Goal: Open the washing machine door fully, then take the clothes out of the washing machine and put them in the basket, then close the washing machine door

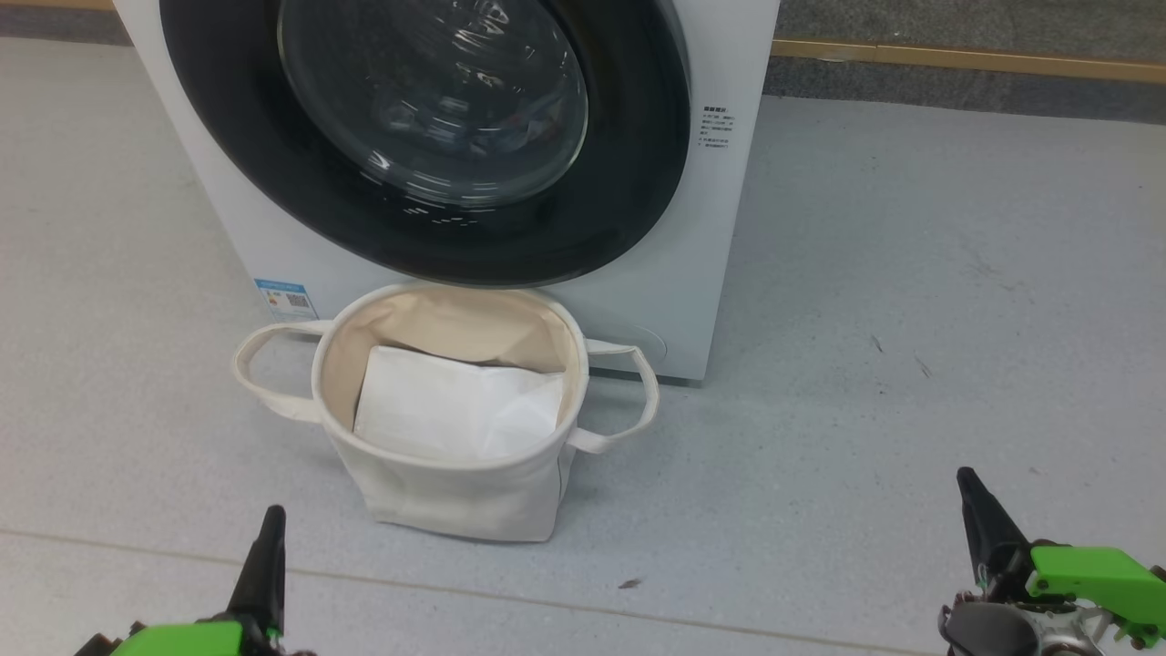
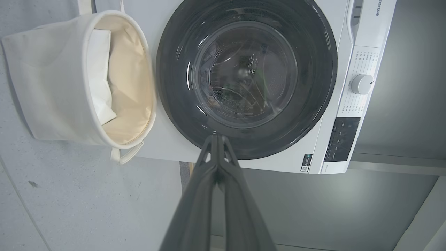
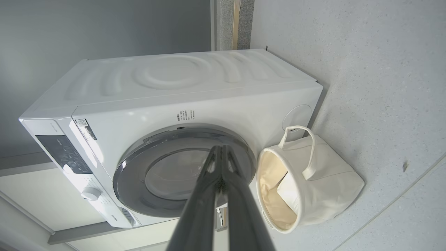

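Head view: the washing machine door [image 1: 428,109], a glossy black ring around bulging glass, stands slightly ajar at the front of the white washing machine [image 1: 715,237]. It faces almost straight out toward the robot. Being round, it has no long axis; its plane stands upright. The clothes are presumably in the drum behind it, but reflections on the glass keep them from being made out.

The basket [image 1: 455,501] stands on the floor [image 1: 911,273] just in front of the machine, below the door's lower rim. Its mouth faces up, its two loop handles point left and right, and a white folded sheet [image 1: 455,405] lies inside.

The left tool [image 1: 270,538] and the right tool [image 1: 975,501] hang low, well apart from door and basket. In the wrist views each has its two fingers pressed together on nothing.

In the right wrist view a small dark notch [image 3: 180,128] marks the door rim on the robot's right. It may be the pull recess, though this cannot be confirmed.

Hazards, as judgements:
- **Slipping grip:** closed fingers could slide off the glossy ring if they miss a proper catch.
- **Pull on the hinge side:** this would strain the door without opening it.
- **Door swing:** the opening door may brush the basket's soft rim and shove or tip it.
- **Garment drop:** thin fabric dragged over the gasket could snag, or fall to the floor short of the basket.
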{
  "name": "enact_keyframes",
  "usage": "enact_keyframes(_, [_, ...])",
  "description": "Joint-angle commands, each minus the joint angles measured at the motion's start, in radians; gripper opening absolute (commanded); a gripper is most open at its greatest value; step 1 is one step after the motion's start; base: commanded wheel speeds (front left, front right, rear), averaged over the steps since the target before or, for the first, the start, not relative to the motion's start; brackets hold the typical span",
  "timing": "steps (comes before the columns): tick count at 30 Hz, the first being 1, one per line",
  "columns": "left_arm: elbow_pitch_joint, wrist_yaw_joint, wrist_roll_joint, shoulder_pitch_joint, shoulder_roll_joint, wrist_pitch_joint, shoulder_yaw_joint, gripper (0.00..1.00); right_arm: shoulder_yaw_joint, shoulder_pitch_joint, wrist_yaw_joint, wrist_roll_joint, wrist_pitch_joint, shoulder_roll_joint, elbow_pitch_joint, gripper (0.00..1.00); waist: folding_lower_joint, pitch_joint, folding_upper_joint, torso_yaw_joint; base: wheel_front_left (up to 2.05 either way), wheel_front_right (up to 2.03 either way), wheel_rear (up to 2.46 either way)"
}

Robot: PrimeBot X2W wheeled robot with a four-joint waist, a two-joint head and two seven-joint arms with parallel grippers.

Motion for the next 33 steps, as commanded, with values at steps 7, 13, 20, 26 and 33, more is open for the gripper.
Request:
enact_keyframes(7, [-0.037,0.002,-0.004,-0.046,0.005,0.008,0.033,0.00,0.019,-0.015,0.000,0.006,0.007,-0.006,-0.040,0.00,0.0000,0.000,0.0000,0.000,0.00,0.00,0.00])
enact_keyframes(13, [-0.037,0.002,-0.004,-0.046,0.005,0.008,0.033,0.00,0.019,-0.015,0.000,0.006,0.007,-0.006,-0.040,0.00,0.0000,0.000,0.0000,0.000,0.00,0.00,0.00])
enact_keyframes(20, [-0.037,0.002,-0.004,-0.046,0.005,0.008,0.033,0.00,0.019,-0.015,0.000,0.006,0.007,-0.006,-0.040,0.00,0.0000,0.000,0.0000,0.000,0.00,0.00,0.00])
enact_keyframes(26, [-0.037,0.002,-0.004,-0.046,0.005,0.008,0.033,0.00,0.019,-0.015,0.000,0.006,0.007,-0.006,-0.040,0.00,0.0000,0.000,0.0000,0.000,0.00,0.00,0.00])
enact_keyframes(33, [-0.037,0.002,-0.004,-0.046,0.005,0.008,0.033,0.00,0.019,-0.015,0.000,0.006,0.007,-0.006,-0.040,0.00,0.0000,0.000,0.0000,0.000,0.00,0.00,0.00])
